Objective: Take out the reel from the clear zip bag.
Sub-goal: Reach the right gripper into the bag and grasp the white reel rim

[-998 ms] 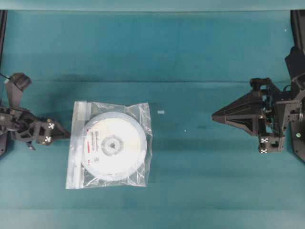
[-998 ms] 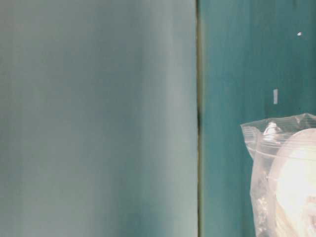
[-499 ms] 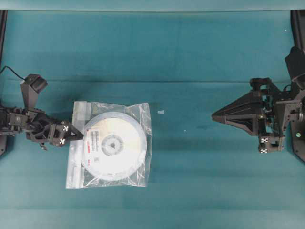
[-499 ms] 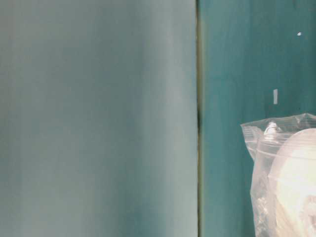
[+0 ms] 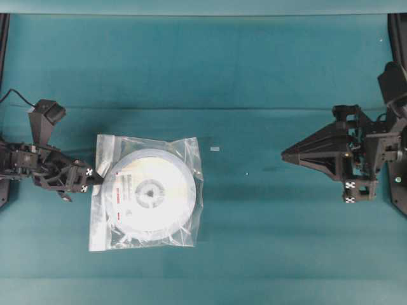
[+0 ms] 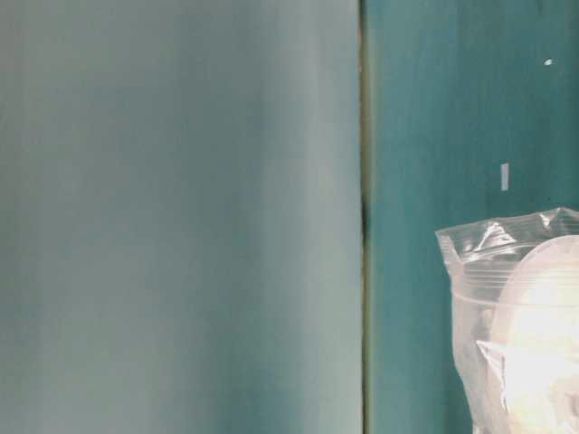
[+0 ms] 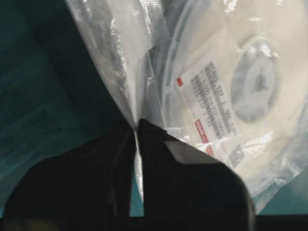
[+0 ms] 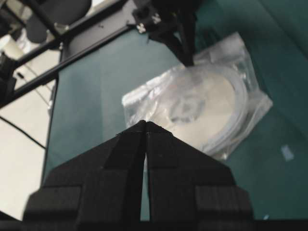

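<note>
The clear zip bag (image 5: 145,192) lies flat on the teal table, left of centre, with the white reel (image 5: 151,194) inside it. The reel's label with red marks faces up (image 7: 207,103). My left gripper (image 5: 97,178) is shut on the bag's left edge, and in the left wrist view the plastic is pinched between the jaws (image 7: 136,127). My right gripper (image 5: 284,155) hangs shut and empty far to the right, pointing at the bag (image 8: 240,53). The table-level view shows only a corner of the bag (image 6: 493,271).
A small white scrap (image 5: 214,149) lies on the table just right of the bag's top corner. A tiny white speck (image 5: 247,173) sits nearer the middle. A seam in the table cover (image 5: 203,109) runs across behind the bag.
My left gripper moved right to the bag's left edge and shut on it. The bag's left edge has shifted slightly. The right arm has stayed still.
</note>
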`<action>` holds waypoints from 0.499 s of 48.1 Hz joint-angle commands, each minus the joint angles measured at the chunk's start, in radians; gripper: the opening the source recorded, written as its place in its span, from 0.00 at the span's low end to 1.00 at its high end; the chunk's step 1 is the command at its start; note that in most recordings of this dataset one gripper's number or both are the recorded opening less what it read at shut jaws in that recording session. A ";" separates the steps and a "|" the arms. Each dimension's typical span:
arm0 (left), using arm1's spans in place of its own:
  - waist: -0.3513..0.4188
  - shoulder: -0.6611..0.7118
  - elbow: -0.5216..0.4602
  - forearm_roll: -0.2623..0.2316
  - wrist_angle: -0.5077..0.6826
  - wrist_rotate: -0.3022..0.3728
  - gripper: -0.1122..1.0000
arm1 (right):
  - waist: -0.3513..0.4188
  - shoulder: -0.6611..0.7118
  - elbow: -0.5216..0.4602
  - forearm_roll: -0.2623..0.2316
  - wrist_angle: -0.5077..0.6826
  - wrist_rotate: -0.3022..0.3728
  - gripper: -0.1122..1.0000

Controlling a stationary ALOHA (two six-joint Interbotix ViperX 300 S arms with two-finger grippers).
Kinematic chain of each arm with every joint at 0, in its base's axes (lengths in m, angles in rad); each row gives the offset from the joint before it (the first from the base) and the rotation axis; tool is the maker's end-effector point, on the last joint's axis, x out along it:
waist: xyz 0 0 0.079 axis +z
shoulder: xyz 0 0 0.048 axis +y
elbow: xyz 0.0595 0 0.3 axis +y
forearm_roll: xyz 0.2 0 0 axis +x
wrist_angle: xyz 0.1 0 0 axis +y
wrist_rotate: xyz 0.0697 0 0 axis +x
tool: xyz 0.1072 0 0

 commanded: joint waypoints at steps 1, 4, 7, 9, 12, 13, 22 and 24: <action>0.005 -0.003 -0.008 0.005 0.008 0.002 0.12 | 0.002 0.020 -0.009 0.034 0.008 0.040 0.10; 0.006 -0.002 -0.008 0.005 0.008 0.002 0.10 | 0.003 0.037 -0.012 0.044 0.021 0.074 0.10; 0.006 -0.002 -0.008 0.005 0.008 0.002 0.09 | 0.003 0.052 -0.015 0.044 0.038 0.101 0.10; 0.006 -0.002 -0.008 0.005 0.008 0.002 0.09 | 0.002 0.064 -0.017 0.044 0.049 0.120 0.10; 0.006 -0.002 -0.008 0.005 0.006 0.002 0.09 | 0.003 0.081 -0.023 0.044 0.063 0.147 0.11; 0.006 -0.002 -0.008 0.005 0.008 0.002 0.09 | 0.003 0.087 -0.025 0.046 0.066 0.155 0.12; 0.006 -0.002 -0.009 0.005 0.008 0.002 0.09 | 0.003 0.156 -0.041 0.051 0.072 0.233 0.28; 0.006 -0.002 -0.009 0.005 0.008 0.002 0.09 | 0.003 0.172 -0.048 0.052 0.072 0.253 0.35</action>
